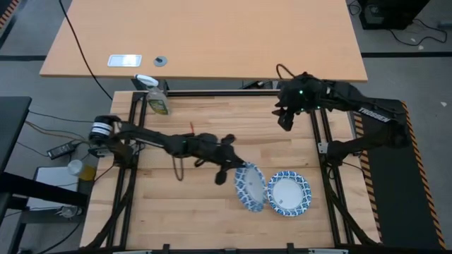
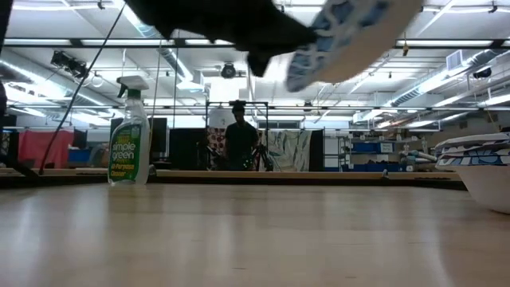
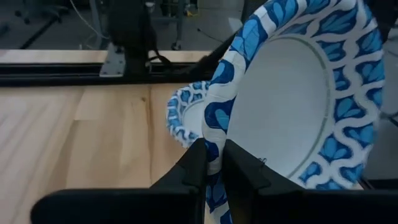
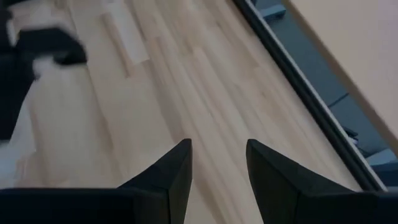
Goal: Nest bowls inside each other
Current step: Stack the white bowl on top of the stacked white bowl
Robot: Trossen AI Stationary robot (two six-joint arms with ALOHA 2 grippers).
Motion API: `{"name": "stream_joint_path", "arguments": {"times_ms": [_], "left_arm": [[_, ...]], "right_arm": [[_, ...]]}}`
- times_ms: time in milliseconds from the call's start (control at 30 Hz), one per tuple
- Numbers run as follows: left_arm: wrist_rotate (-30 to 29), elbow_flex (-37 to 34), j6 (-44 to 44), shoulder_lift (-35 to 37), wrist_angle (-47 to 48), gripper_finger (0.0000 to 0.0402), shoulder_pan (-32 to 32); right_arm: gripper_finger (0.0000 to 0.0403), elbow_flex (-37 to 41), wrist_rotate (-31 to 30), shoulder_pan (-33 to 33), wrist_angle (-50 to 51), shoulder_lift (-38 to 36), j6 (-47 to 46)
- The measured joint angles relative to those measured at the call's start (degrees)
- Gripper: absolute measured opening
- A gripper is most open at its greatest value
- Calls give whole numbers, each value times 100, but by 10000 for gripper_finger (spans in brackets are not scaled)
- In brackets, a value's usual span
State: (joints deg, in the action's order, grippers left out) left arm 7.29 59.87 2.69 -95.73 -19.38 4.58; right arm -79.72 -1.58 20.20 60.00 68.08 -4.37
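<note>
My left gripper [image 3: 214,146] is shut on one blue-and-white bowl [image 1: 251,187] in the air near the table's middle. In the low view that bowl [image 2: 351,28] hangs high above the wood. Just to its right, more bowls [image 1: 288,192] sit nested on the table, their stacked rims [image 2: 482,151] showing in the low view. The same bowls [image 3: 185,115] show beyond the held one in the left wrist view. My right gripper [image 4: 217,149] hovers open and empty over the far right part of the table [image 1: 284,118]. My left gripper pinches the held bowl's patterned rim [image 3: 214,134] between its two fingers, one finger [image 3: 196,165] on the underside and one on the white inside. The fingers come nearly level from the table's left. The bowl stands steeply tilted on edge, lifted clear of the table.
A green-and-white spray bottle [image 1: 157,99] stands at the table's far left corner. Black frame rails [image 1: 321,134] run along the table's sides. Bare wood lies in front of and left of the bowls. A person [image 2: 239,139] stands in the room beyond.
</note>
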Motion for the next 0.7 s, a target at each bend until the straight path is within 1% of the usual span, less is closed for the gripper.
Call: {"name": "stream_joint_path", "arguments": {"times_ms": [167,300,433,500,700], "left_arm": [[79,1243,-133,-856,612,43,-35],[174,2057,-160,-1565,704,43,-149],[487,2912,54,-2253,752,43,-229],[549,3336,168,-2587,793,43,-229],[573,4480,354,-3395,1450,43,-199]], "right_arm": [[159,0,4,289,-101,-138,12],[159,0,4,509,-205,-281,12],[159,0,4,719,-377,-412,1],[159,0,4,810,-498,-461,-8],[159,0,11,936,-689,-581,75]]}}
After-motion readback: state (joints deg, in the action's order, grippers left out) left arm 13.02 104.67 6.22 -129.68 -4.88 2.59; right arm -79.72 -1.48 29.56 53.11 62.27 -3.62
